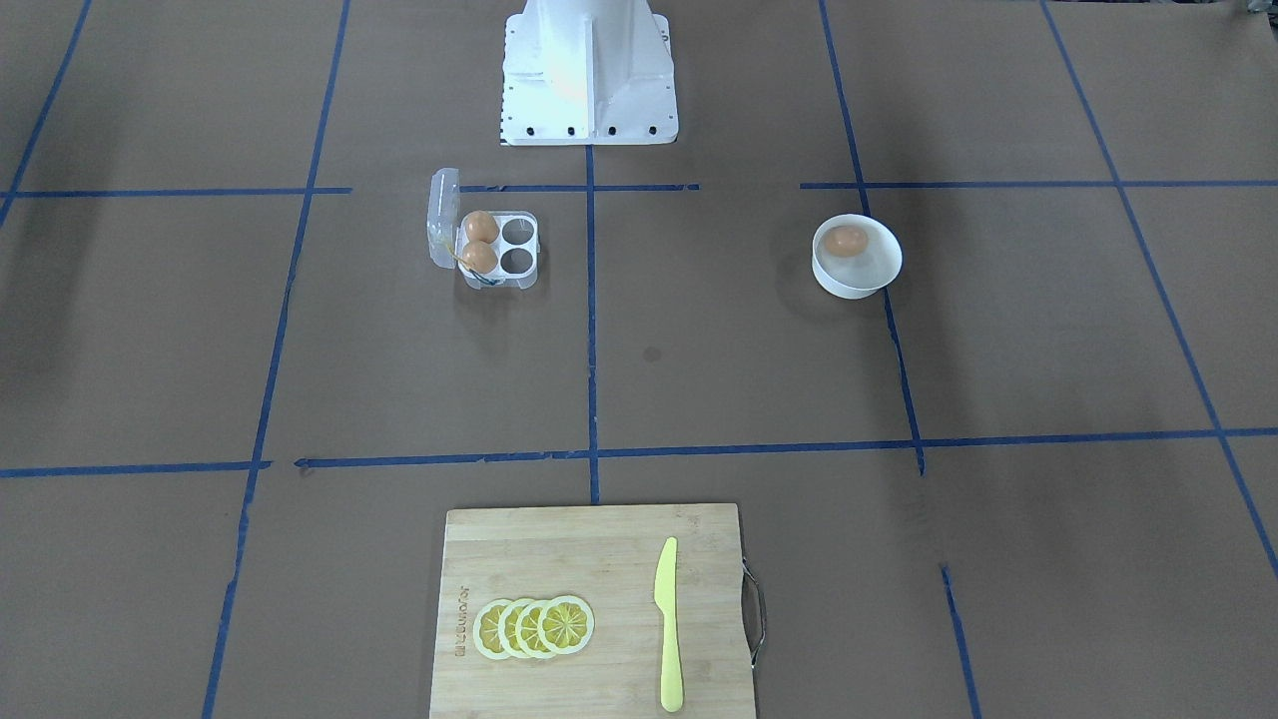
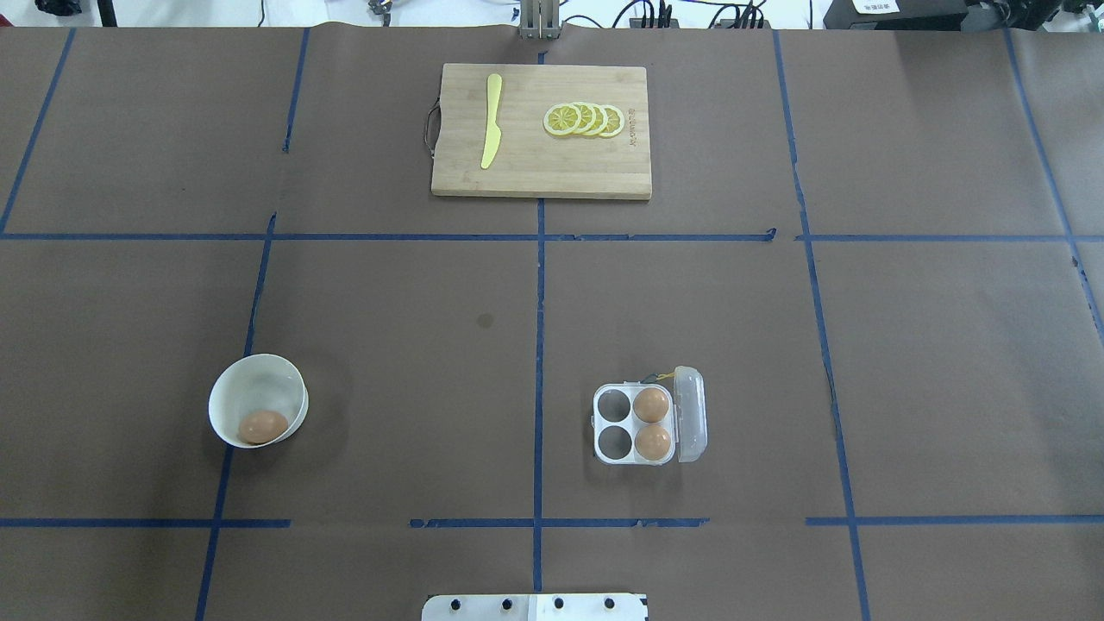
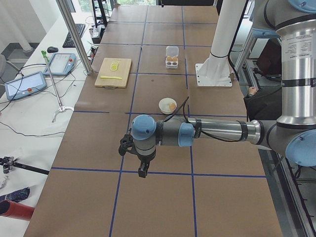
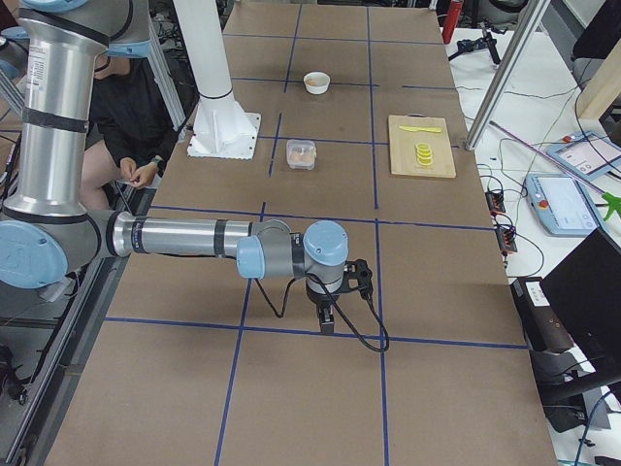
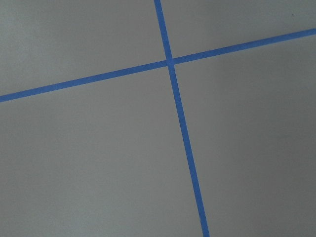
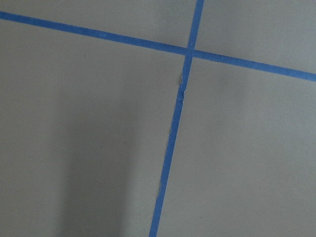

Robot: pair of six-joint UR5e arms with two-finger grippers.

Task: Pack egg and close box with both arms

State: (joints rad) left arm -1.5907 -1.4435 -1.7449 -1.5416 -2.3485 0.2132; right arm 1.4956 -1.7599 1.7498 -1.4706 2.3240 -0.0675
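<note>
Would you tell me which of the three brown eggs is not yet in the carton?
The egg lying alone in the white bowl on the robot's left; the other two eggs sit in cups of the box, beside its open lid.

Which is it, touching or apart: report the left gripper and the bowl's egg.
Apart. Exterior left view shows the left gripper over bare table, well short of the egg in the bowl.

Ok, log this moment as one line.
egg in bowl | box open, two other eggs inside, two cups empty | left gripper, right gripper away from both, open/shut unclear
</note>
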